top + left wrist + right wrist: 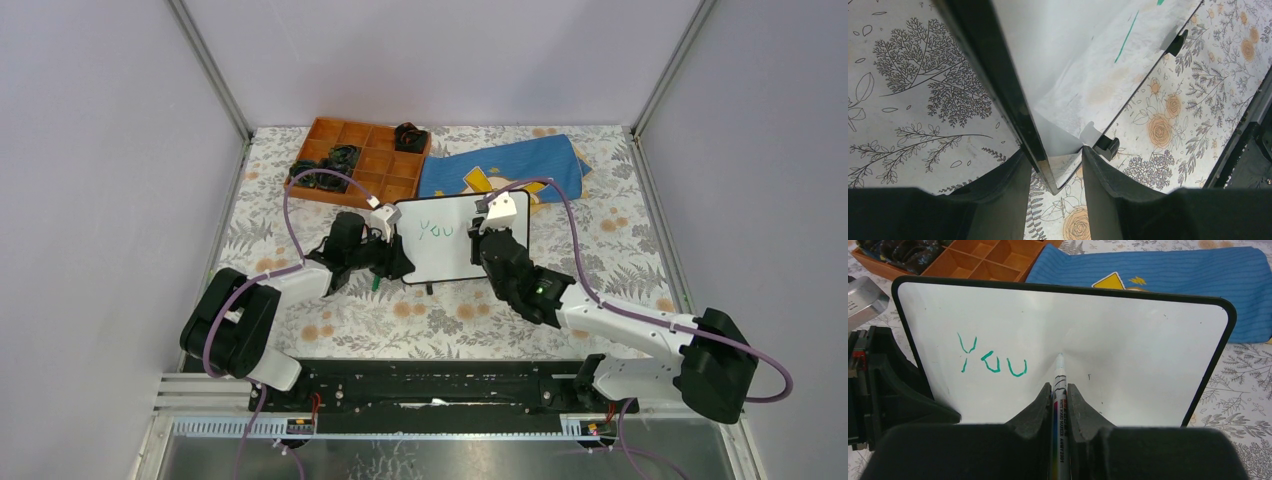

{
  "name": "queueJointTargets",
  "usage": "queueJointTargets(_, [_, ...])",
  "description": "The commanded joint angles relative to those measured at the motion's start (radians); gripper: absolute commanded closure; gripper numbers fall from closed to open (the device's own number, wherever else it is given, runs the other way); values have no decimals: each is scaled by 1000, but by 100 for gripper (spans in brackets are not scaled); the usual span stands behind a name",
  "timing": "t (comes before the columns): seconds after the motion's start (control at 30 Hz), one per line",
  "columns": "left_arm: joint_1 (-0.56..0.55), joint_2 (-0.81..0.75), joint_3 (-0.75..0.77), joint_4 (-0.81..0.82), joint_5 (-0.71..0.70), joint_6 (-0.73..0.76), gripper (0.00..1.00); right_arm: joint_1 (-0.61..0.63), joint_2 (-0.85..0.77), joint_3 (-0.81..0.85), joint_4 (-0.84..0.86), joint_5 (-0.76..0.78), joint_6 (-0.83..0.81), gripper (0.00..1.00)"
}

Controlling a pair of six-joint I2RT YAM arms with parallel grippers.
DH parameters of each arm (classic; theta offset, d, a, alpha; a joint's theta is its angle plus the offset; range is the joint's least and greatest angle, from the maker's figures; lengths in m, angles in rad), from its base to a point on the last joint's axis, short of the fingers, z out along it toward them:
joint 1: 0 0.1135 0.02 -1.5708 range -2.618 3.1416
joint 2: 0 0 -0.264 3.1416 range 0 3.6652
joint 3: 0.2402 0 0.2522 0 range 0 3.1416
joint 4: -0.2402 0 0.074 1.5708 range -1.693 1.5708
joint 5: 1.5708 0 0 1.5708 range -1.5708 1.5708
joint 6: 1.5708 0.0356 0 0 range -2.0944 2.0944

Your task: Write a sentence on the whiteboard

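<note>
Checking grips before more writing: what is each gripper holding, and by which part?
The left gripper clamps the whiteboard by its edge, near a bottom corner. The right gripper pinches the marker by its barrel.

The black-framed whiteboard [450, 264] is standing, leaning back, just in front of the blue cloth [520, 163]; its green sentence [436, 230] is showing only "You".

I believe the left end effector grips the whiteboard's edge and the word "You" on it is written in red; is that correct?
Not quite: the "You" on the whiteboard is green, not red, as the right wrist view shows. The left end effector does grip the board's edge.
</note>
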Motion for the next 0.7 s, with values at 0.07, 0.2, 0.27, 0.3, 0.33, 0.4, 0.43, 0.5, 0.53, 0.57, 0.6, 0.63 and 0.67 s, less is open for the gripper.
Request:
queueJointTargets(0.07, [-7, -4, 29, -4, -20, 29, 52, -12, 13, 27, 31, 55, 18, 100])
queueJointTargets(0.2, [-7, -4, 29, -4, -20, 29, 52, -15, 23, 35, 34, 54, 14, 100])
queueJointTargets(0.27, [-7, -5, 30, -4, -20, 29, 52, -16, 27, 40, 39, 53, 12, 100])
queueJointTargets(0.3, [-7, -6, 30, -5, -20, 29, 52, -17, 33, 42, 42, 52, 10, 100])
queueJointTargets(0.33, [-7, -7, 30, -5, -20, 29, 52, -16, 35, 44, 42, 51, 10, 100])
queueJointTargets(0.4, [-7, -8, 30, -4, -20, 29, 52, -18, 43, 48, 41, 47, 8, 100])
queueJointTargets(0.43, [-7, -8, 29, -4, -19, 30, 52, -18, 46, 50, 42, 45, 9, 100])
queueJointTargets(0.5, [-7, -8, 29, -4, -19, 30, 52, -19, 49, 51, 46, 39, 10, 100])
queueJointTargets(0.53, [-8, -8, 29, -4, -20, 30, 52, -19, 50, 50, 47, 34, 12, 100])
queueJointTargets(0.57, [-9, -7, 30, -4, -19, 30, 52, -19, 51, 50, 47, 30, 14, 100])
queueJointTargets(0.6, [-8, -7, 30, -4, -19, 30, 52, -18, 52, 50, 49, 25, 14, 100])
queueJointTargets(0.63, [-9, -7, 32, -4, -20, 30, 52, -18, 51, 49, 51, 18, 14, 100])
queueJointTargets(0.67, [-9, -8, 31, -4, -19, 30, 52, -18, 52, 46, 54, 9, 15, 100])
